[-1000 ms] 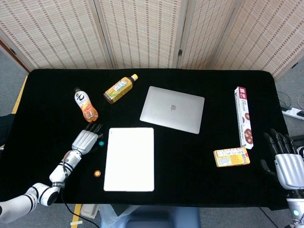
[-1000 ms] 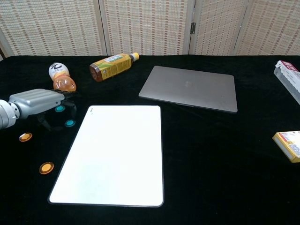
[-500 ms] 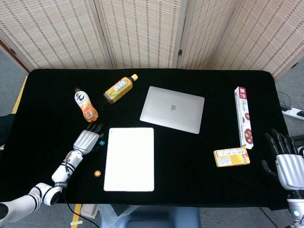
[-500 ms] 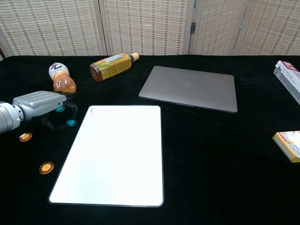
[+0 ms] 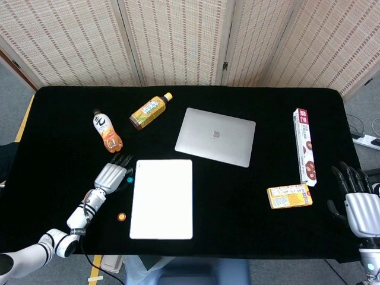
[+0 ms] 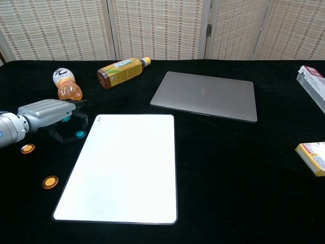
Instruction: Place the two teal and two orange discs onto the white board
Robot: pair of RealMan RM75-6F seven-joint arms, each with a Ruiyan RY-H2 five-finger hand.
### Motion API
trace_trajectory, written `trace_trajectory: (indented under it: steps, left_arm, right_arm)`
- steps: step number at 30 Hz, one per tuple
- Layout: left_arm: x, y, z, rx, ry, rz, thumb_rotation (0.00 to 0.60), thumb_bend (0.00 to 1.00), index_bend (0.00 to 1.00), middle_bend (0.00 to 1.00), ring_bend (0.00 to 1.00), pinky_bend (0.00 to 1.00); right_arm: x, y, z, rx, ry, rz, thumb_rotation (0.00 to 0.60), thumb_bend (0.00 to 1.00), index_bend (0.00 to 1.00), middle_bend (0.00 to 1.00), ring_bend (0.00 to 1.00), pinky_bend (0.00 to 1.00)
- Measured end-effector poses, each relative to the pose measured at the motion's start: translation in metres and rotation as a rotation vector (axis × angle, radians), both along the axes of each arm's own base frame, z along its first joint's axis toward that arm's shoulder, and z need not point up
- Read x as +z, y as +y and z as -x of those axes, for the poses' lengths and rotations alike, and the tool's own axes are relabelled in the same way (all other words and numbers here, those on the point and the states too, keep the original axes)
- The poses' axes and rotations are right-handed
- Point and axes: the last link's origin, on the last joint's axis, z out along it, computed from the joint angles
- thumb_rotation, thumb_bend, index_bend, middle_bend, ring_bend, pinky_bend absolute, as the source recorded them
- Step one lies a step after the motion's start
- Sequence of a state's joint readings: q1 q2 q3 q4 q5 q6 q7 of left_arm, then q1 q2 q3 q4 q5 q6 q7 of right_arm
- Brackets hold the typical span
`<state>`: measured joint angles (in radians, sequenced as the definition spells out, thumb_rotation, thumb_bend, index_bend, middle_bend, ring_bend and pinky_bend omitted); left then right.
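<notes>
Left hand has crept toward the white board over the last second, now arched over the two teal discs; right hand parked at 4 o'clock, fingers spread, holding nothing.

Teal disc sits on the surface just beside the board's left edge, about 10 o'clock of it. Second teal disc peeks out under the fingers. Can't tell whether left hand pinches either.

Orange discs and lie farther out at 8 o'clock, untouched.

Step, as I read it: first teal pickup. Next: close on one, lift, carry toward 3 o'clock.

Board's long axis runs 12–6, clear of discs.
</notes>
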<state>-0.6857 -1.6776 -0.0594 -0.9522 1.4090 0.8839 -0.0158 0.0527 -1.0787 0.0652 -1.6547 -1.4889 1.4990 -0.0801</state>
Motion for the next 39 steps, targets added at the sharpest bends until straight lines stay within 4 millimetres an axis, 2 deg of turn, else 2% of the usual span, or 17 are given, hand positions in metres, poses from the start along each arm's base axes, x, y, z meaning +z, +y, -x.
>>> trace_trajectory:
  steps: [9, 15, 26, 31, 35, 37, 39]
  left_arm:
    - [0.015, 0.004, -0.001, -0.004, -0.029, -0.026, 0.6, 0.41, 0.52, 0.03, 0.0, 0.0]
    - [0.02, 0.0, -0.013, -0.002, -0.085, -0.006, 0.6, 0.41, 0.51, 0.03, 0.0, 0.0]
    - [0.0, -0.01, -0.056, -0.067, -0.106, 0.09, 0.6, 0.41, 0.49, 0.03, 0.0, 0.0]
    - [-0.009, -0.01, -0.067, -0.07, -0.107, 0.106, 0.6, 0.41, 0.42, 0.03, 0.0, 0.0]
    - [-0.012, -0.01, -0.07, -0.072, -0.107, 0.113, 0.6, 0.4, 0.31, 0.03, 0.0, 0.0]
    - [-0.012, -0.01, -0.07, -0.072, -0.108, 0.109, 0.6, 0.39, 0.29, 0.03, 0.0, 0.0]
    - [-0.011, -0.009, -0.07, -0.072, -0.11, 0.104, 0.6, 0.39, 0.32, 0.03, 0.0, 0.0]
  right_arm:
    - [0.0, 0.0, 0.0, 0.005, -0.004, 0.001, 0.6, 0.43, 0.0, 0.0, 0.0, 0.0]
    - [0.0, 0.0, 0.001, 0.003, -0.005, 0.003, 0.6, 0.43, 0.0, 0.0, 0.0, 0.0]
    - [0.002, 0.003, 0.007, -0.011, -0.012, 0.01, 0.6, 0.43, 0.0, 0.0, 0.0, 0.0]
    - [0.003, 0.004, 0.009, -0.016, -0.014, 0.013, 0.6, 0.43, 0.0, 0.0, 0.0, 0.0]
    - [0.003, 0.004, 0.009, -0.017, -0.016, 0.015, 0.6, 0.43, 0.0, 0.0, 0.0, 0.0]
    - [0.003, 0.004, 0.009, -0.015, -0.016, 0.015, 0.6, 0.43, 0.0, 0.0, 0.0, 0.0]
    - [0.003, 0.003, 0.008, -0.013, -0.015, 0.014, 0.6, 0.43, 0.0, 0.0, 0.0, 0.0]
